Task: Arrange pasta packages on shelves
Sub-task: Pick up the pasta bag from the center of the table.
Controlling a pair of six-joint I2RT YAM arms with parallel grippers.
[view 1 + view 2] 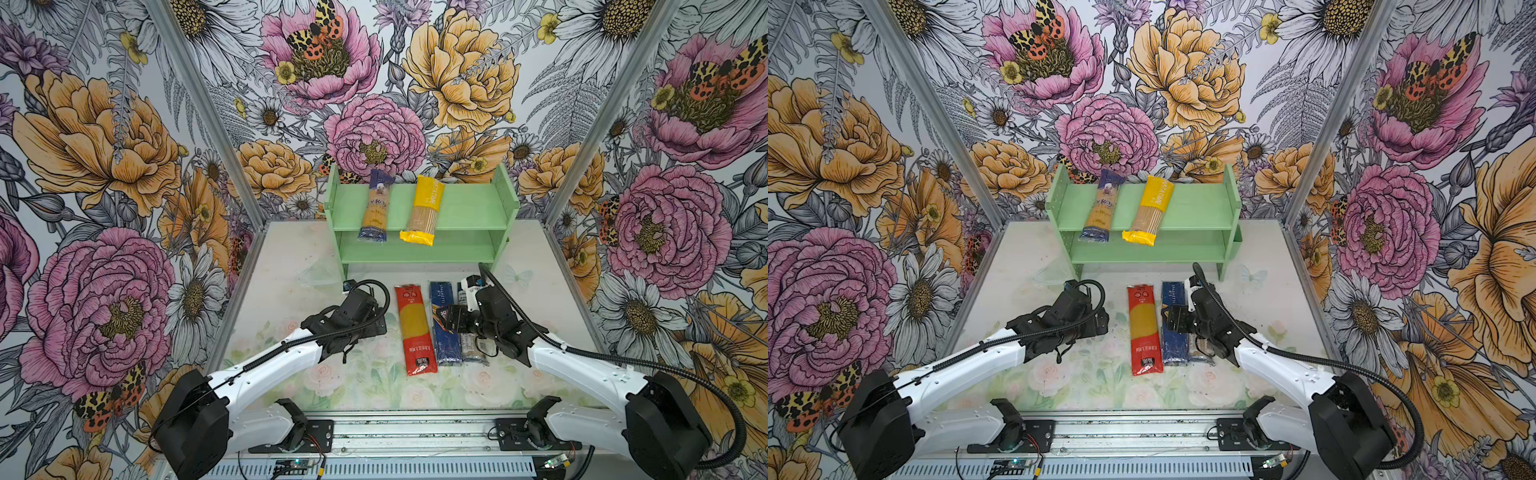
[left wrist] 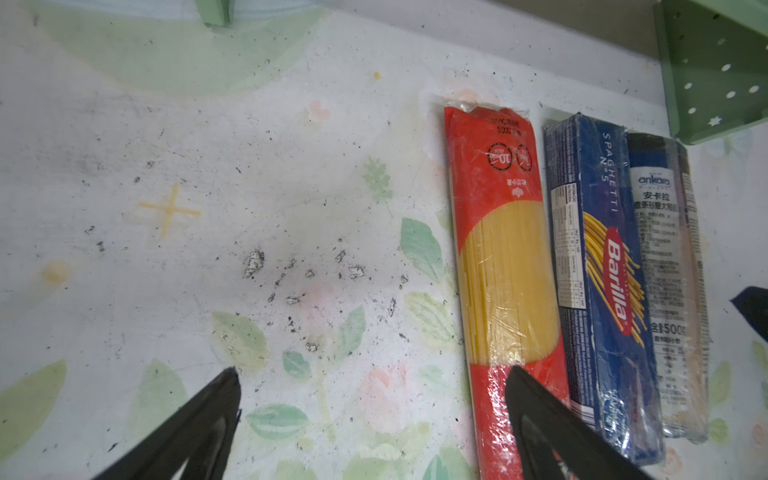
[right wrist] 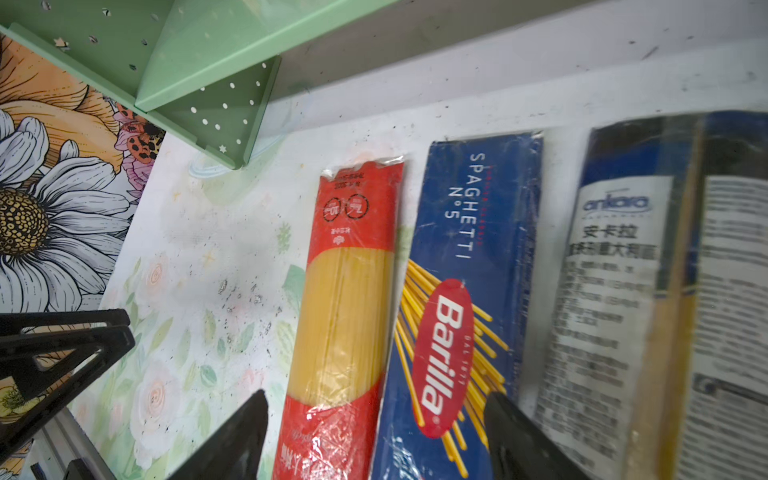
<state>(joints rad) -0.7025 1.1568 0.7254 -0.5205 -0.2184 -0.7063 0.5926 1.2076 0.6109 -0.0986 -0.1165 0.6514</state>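
Observation:
The pale green shelves [image 1: 469,208] stand at the back of the table in both top views. A blue-ended clear packet [image 1: 376,208] and a yellow packet [image 1: 424,210] lie across the upper tier, their near ends overhanging. On the table lie a red packet [image 1: 415,328], a dark blue Barilla packet [image 1: 444,332] and a clear white-labelled packet [image 1: 473,353], side by side. My right gripper [image 3: 376,397] hangs open above the red [image 3: 345,316] and Barilla [image 3: 453,340] packets. My left gripper [image 2: 374,374] is open over bare table, one finger [image 2: 536,419] over the red packet [image 2: 503,270].
Flowered walls close in the table on three sides. The lower tier [image 1: 415,251] of the rack holds nothing. In the right wrist view the left gripper [image 3: 62,340] shows at the side, close to the red packet. A metal rail [image 1: 415,432] runs along the front edge.

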